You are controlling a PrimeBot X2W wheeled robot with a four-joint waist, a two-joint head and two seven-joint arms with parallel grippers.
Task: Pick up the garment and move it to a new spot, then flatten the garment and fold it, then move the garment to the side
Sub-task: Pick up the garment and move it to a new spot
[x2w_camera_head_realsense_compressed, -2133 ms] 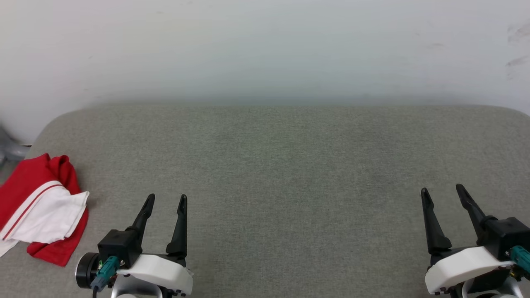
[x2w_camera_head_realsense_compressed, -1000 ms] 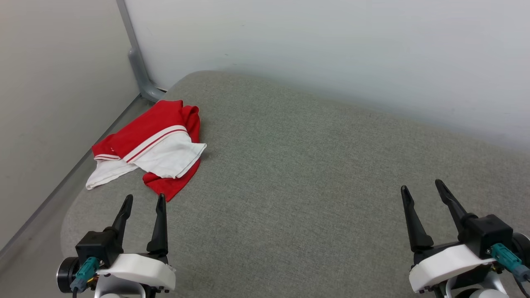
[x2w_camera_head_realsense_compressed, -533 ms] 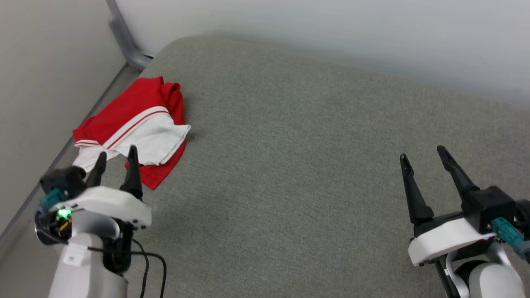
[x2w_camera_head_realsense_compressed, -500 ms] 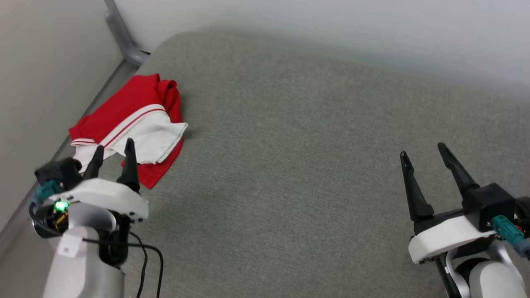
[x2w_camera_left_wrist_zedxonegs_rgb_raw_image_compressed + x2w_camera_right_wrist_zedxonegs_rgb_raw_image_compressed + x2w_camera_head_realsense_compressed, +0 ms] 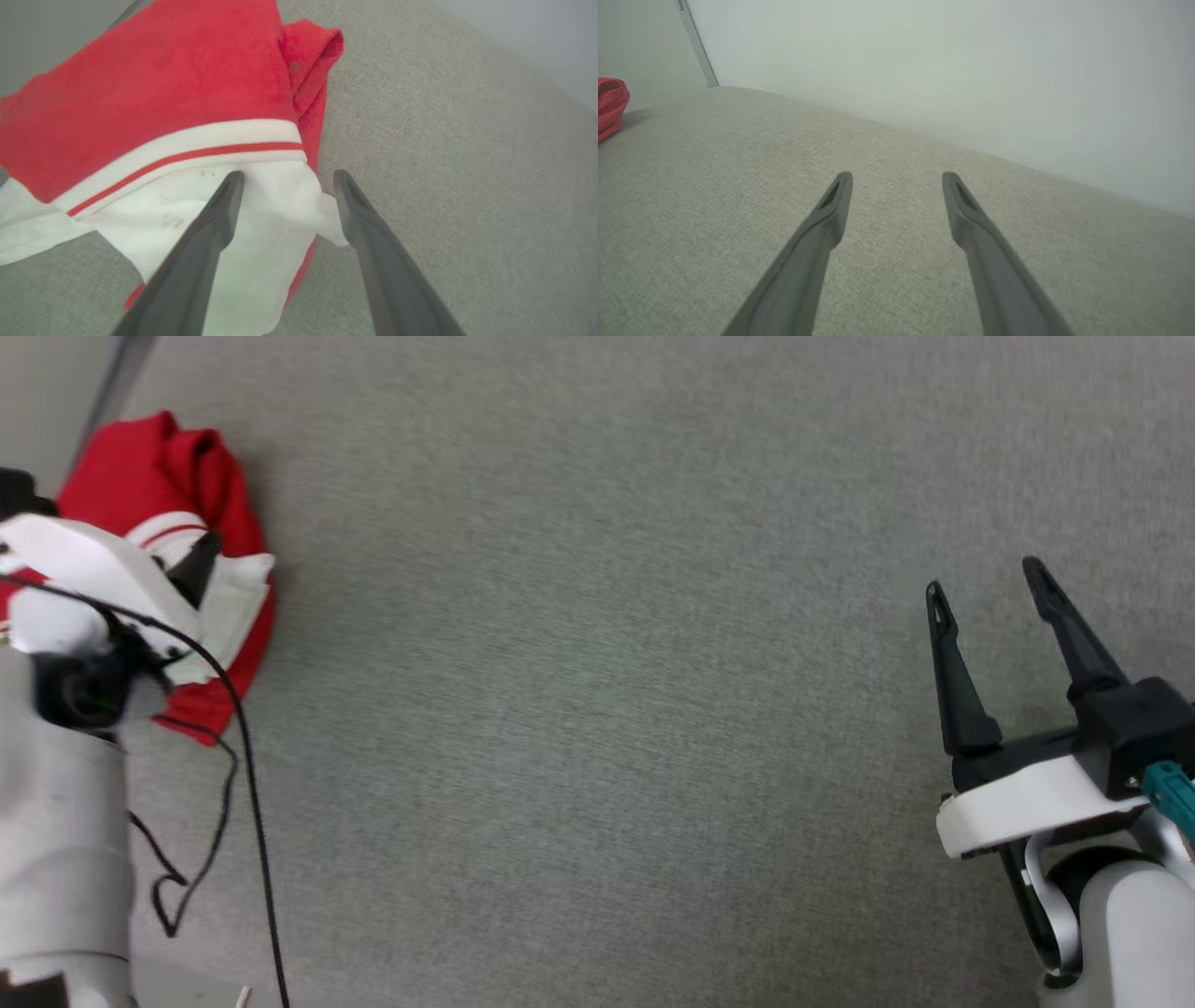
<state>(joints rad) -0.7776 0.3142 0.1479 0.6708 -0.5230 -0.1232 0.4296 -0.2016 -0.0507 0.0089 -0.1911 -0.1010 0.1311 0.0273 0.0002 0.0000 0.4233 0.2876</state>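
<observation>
The garment lies crumpled at the far left of the grey padded surface, red with a white sleeve and a red-striped trim. In the left wrist view the garment is close, and my left gripper hovers open over its white sleeve, fingertips apart on either side of the sleeve's right edge. In the head view the left wrist covers part of the cloth, and one dark finger shows. My right gripper stands open and empty far to the right, above bare surface. The right wrist view shows the same open gripper.
The grey padded surface spreads wide between the two arms. A black cable hangs from my left arm. A pale wall and a grey metal post bound the far side. The surface's left edge runs beside the garment.
The head camera has tilted down and the whole picture has shifted. My left arm has reached forward, and its fingers are now over the garment. The right gripper stays open but has moved and is lower.
</observation>
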